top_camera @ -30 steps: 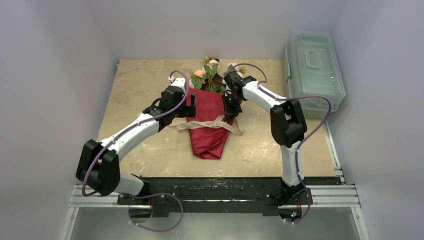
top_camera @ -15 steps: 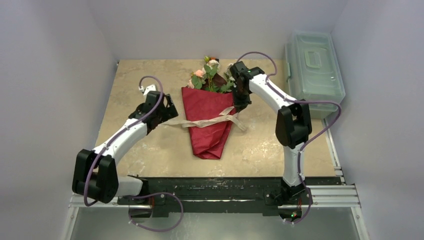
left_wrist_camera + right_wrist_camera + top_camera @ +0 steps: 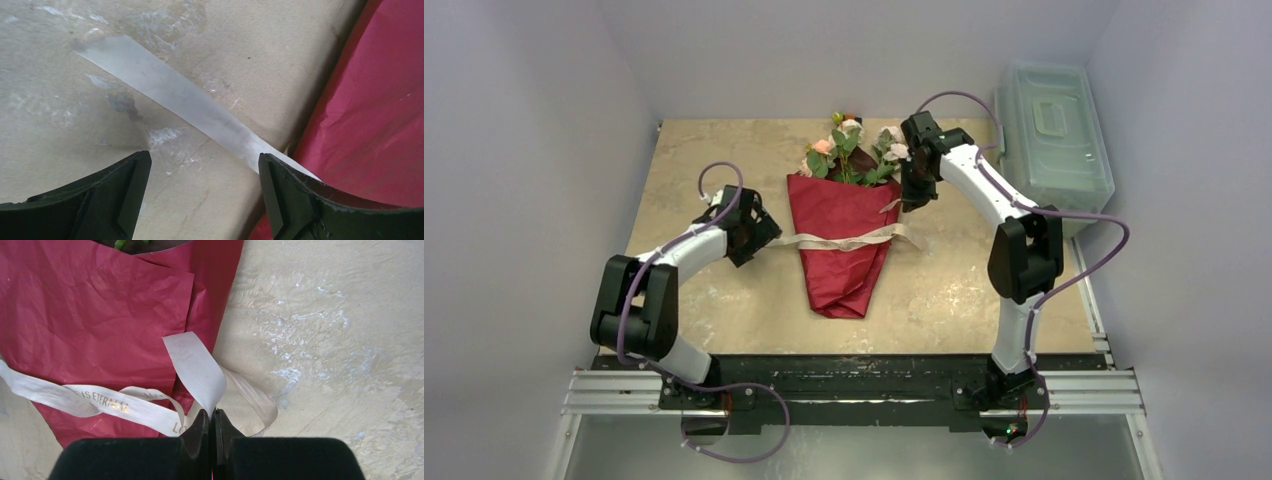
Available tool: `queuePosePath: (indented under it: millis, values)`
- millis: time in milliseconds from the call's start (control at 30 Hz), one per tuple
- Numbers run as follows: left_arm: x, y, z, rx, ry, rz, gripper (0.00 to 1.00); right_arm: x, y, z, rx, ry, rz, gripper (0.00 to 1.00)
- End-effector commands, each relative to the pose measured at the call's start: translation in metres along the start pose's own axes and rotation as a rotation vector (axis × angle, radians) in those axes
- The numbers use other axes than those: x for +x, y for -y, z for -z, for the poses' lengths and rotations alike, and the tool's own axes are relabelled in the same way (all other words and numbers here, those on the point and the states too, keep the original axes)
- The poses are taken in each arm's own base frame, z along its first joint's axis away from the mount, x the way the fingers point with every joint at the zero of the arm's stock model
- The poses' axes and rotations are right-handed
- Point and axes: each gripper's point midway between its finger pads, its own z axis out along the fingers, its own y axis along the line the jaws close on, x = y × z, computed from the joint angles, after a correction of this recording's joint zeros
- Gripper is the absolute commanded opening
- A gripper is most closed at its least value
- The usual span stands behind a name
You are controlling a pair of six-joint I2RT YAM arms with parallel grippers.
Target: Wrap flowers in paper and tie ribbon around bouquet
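2 claws flank the ribbon (image 3: 197, 365): the right claw (image 3: 210, 422) is clenched on 1 end just beside the red paper (image 3: 90, 305) cone, while the left claw (image 3: 204, 164) hangs released over the other end, flat on the worktop (image 3: 60, 115). Flowers (image 3: 849, 150) poke from the cone's far mouth.

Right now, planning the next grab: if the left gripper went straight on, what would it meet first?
Probably the ribbon, lying flat on the table ahead of the open left gripper; the paper lies close beside that line. Depth is hard to judge.
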Motion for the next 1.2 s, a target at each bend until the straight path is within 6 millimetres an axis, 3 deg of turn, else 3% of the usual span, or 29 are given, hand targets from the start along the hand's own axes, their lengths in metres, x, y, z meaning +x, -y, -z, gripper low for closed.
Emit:
queuePosePath:
  millis: [0, 100, 233, 300, 333, 367, 400, 467, 600, 733, 933, 1033, 1067, 1100, 1133, 1167]
  values:
    - [-0.003, 0.035, -0.003, 0.098, -0.018, 0.121, 0.82, -0.002, -0.008, 0.002, -0.036, 0.019, -0.021, 0.0]
    - [-0.004, 0.046, -0.006, 0.156, 0.001, 0.177, 0.77, -0.003, -0.009, 0.004, -0.039, 0.022, -0.017, 0.0]
    - [0.0, 0.043, -0.02, 0.12, -0.016, 0.182, 0.74, -0.006, -0.01, 0.007, -0.041, 0.03, -0.015, 0.0]
    - [0.002, 0.042, -0.029, 0.111, -0.02, 0.181, 0.67, -0.007, -0.008, 0.009, -0.032, 0.037, -0.015, 0.0]
    - [0.002, 0.043, -0.033, 0.123, -0.016, 0.18, 0.57, -0.009, -0.006, 0.01, -0.023, 0.043, -0.014, 0.0]
    - [0.003, 0.046, -0.037, 0.142, -0.015, 0.18, 0.39, -0.01, -0.001, 0.012, -0.004, 0.052, -0.017, 0.0]
    - [0.005, 0.047, -0.04, 0.157, -0.015, 0.18, 0.26, -0.013, 0.005, 0.014, 0.023, 0.063, -0.022, 0.0]
    - [0.002, 0.05, -0.044, 0.175, 0.004, 0.173, 0.01, -0.019, 0.027, 0.022, 0.116, 0.09, -0.05, 0.0]
    - [-0.005, 0.049, -0.041, 0.169, 0.038, 0.164, 0.0, -0.044, 0.092, 0.046, 0.306, 0.203, -0.204, 0.0]
    - [-0.009, 0.047, -0.032, 0.161, 0.046, 0.131, 0.0, -0.064, 0.132, 0.057, 0.377, 0.294, -0.319, 0.0]
    - [-0.012, 0.04, -0.021, 0.131, 0.058, 0.074, 0.0, -0.065, 0.165, 0.049, 0.502, 0.305, -0.388, 0.0]
    - [-0.012, 0.041, -0.018, 0.139, 0.053, 0.044, 0.0, -0.068, 0.162, 0.044, 0.456, 0.286, -0.374, 0.0]
    - [-0.011, 0.042, -0.018, 0.139, 0.045, 0.031, 0.0, -0.07, 0.156, 0.045, 0.42, 0.283, -0.364, 0.08]
    - [-0.009, 0.043, -0.019, 0.143, 0.034, 0.02, 0.0, -0.073, 0.149, 0.045, 0.372, 0.284, -0.35, 0.26]
    - [-0.007, 0.043, -0.02, 0.148, 0.025, 0.017, 0.0, -0.075, 0.139, 0.045, 0.312, 0.281, -0.335, 0.51]
    - [-0.005, 0.043, -0.021, 0.151, 0.019, 0.017, 0.0, -0.074, 0.131, 0.046, 0.266, 0.273, -0.329, 0.65]
